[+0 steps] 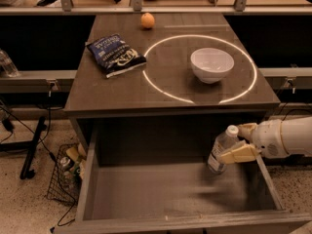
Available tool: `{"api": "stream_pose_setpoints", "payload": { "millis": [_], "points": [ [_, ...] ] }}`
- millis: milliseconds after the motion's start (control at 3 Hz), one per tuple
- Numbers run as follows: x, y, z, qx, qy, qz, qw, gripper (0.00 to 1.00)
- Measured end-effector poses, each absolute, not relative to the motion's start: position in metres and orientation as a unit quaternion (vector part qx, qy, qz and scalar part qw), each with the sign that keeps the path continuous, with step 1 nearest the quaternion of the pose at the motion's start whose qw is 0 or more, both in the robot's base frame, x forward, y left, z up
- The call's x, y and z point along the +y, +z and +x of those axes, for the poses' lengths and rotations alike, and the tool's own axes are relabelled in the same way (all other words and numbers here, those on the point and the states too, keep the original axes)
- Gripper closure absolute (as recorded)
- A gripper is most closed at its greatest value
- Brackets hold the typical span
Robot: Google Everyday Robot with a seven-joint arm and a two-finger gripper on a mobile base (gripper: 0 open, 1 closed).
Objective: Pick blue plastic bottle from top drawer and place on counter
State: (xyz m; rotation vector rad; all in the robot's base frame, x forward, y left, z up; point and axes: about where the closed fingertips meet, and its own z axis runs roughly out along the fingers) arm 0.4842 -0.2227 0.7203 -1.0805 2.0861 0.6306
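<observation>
The blue plastic bottle (220, 150), clear with a white cap and a white label, stands slightly tilted at the right rear of the open top drawer (170, 191). My gripper (231, 143) comes in from the right over the drawer's right wall. It is open, with one cream finger (246, 128) by the bottle's cap and the other by its lower body. The fingers sit against the bottle's right side and are starting to close on it. The counter (122, 89) with its white ring lies above the drawer.
On the counter are a white bowl (211, 65) inside the ring, a blue snack bag (115, 55) at the left and an orange (147, 20) at the back. A wire basket (66, 172) of rubbish and a black stand (31, 147) are on the floor at the left.
</observation>
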Motion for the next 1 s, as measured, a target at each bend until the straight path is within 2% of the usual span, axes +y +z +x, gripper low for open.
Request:
{"api": "stream_pose_setpoints", "payload": {
  "millis": [667, 1000],
  "points": [
    [-0.222, 0.726, 0.49, 0.8, 0.258, -0.404, 0.36, 0.7],
    [-0.228, 0.77, 0.501, 0.793, 0.248, -0.416, 0.368, 0.93]
  ]
}}
